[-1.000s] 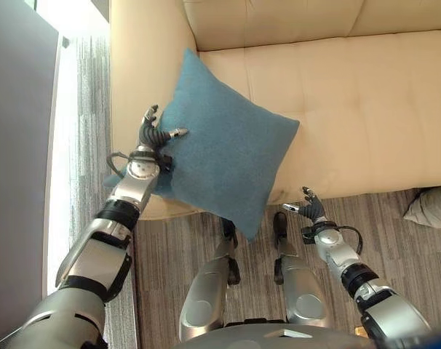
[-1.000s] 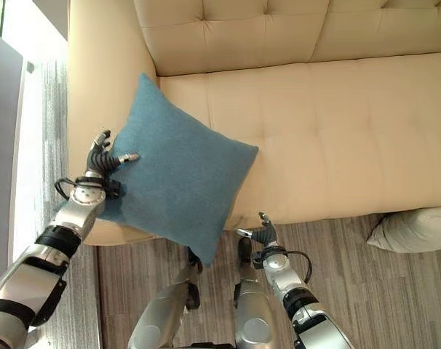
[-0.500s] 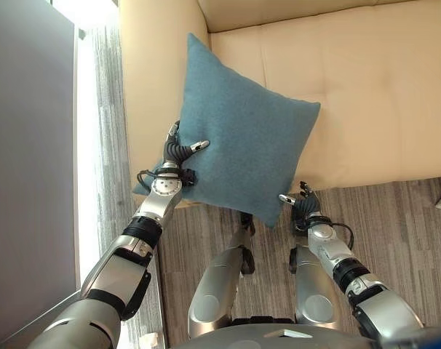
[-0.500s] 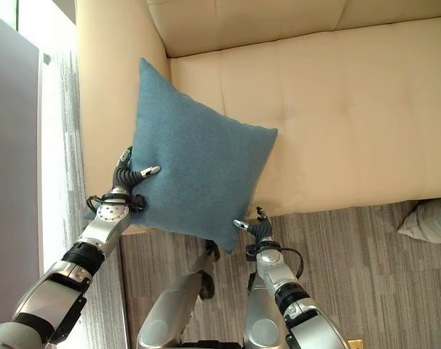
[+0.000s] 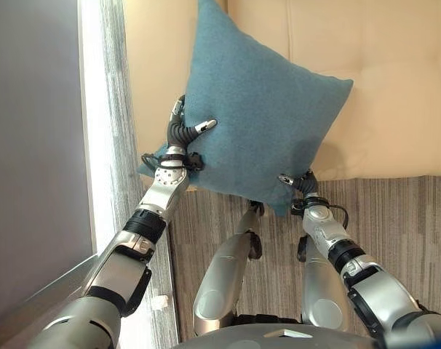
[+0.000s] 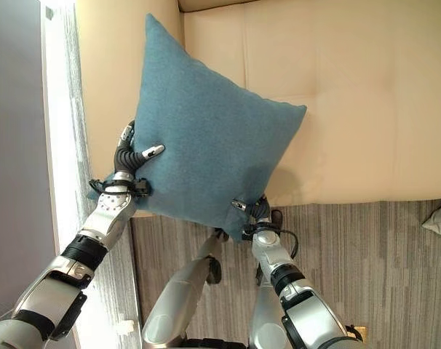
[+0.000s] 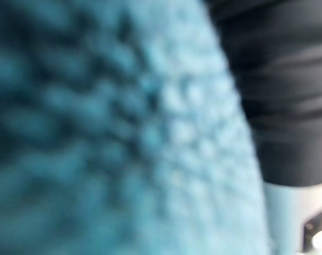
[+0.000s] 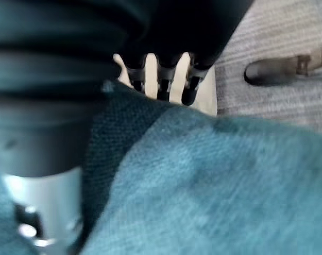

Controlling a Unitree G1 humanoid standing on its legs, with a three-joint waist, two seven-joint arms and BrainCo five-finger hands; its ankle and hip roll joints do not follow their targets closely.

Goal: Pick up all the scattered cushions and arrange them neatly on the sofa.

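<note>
no writing or labels readable on anything i can see. the teal cushion (image 5: 268, 116) lies between my open hands, turned like a diamond, on the cream sofa (image 5: 395, 94) and over its front edge and left armrest. my left hand (image 5: 178, 138) reaches up from the lower left with the arm stretched out, fingers curled behind the cushion's left edge and thumb laid on its face, not pinching it yet. my right hand (image 5: 302, 185) comes up from the lower right under the cushion's bottom corner, thumb on the face of the corner; in the right wrist view its fingers (image 8: 160, 85) sit behind the fabric, not clamping it yet. grey striped carpet (image 5: 410, 225) lies below.
</note>
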